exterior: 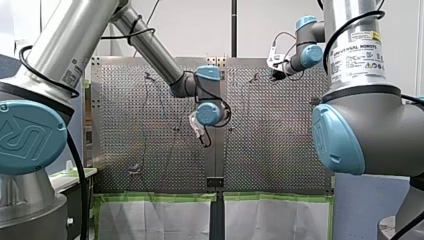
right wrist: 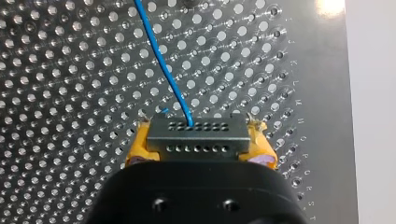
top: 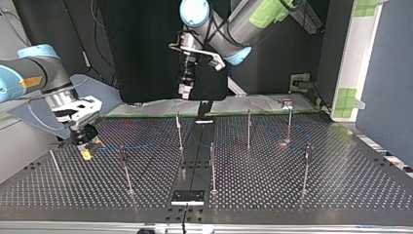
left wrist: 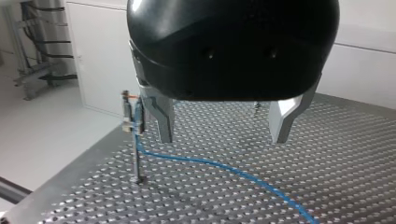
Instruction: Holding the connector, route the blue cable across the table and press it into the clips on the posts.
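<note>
Right gripper (right wrist: 201, 144): yellow pads (right wrist: 140, 147) clamped on connector (right wrist: 196, 133), low over table (right wrist: 70, 93) at the top view's left. Cable (right wrist: 161, 60), blue, leaves connector and runs ahead over the holes. Edge letters (right wrist: 301, 121) beside it: K, L, M on to S. Left gripper (left wrist: 223, 135) released, metal fingers (left wrist: 163, 116) apart; cable sits in clip (left wrist: 133, 114) on post (left wrist: 137, 158) beside one finger. Label (exterior: 356, 50) on right arm reads UNIVERSAL ROBOTS

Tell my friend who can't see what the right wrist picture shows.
My right gripper clamps a grey connector between its yellow pads. A blue cable leaves the connector and runs ahead over the perforated table.
</note>
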{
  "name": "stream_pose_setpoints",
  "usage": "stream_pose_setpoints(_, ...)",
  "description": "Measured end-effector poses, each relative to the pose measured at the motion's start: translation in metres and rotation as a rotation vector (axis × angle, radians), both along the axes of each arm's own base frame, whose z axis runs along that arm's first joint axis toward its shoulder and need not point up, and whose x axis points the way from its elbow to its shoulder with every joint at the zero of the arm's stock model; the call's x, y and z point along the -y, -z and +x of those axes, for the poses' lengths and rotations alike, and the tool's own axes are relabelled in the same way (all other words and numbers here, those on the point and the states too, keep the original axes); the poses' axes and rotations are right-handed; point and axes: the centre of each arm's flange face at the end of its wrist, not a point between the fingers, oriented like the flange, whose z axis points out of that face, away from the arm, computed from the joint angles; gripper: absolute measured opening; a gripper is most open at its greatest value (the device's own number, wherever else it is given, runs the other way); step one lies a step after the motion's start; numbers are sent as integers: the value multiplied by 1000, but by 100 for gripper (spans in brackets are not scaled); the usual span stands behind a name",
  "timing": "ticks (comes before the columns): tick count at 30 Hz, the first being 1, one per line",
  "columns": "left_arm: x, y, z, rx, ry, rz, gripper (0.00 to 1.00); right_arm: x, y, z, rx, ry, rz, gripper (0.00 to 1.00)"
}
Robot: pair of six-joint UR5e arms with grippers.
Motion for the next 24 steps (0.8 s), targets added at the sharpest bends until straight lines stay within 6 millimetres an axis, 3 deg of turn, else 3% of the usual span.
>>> stream_pose_setpoints(7, -11, 37, -15, -20, 2, 21, 100, 0, 0, 0, 0, 0, 0, 0)
stream_pose_setpoints(18, -38, 79, -35, -37, -10, 37, 100, 0, 0, -1, 0, 2, 1, 0)
stream_pose_setpoints(24, -54, 117, -51, -72, -13, 68, 100, 1, 1, -2, 1, 6, 2, 0)
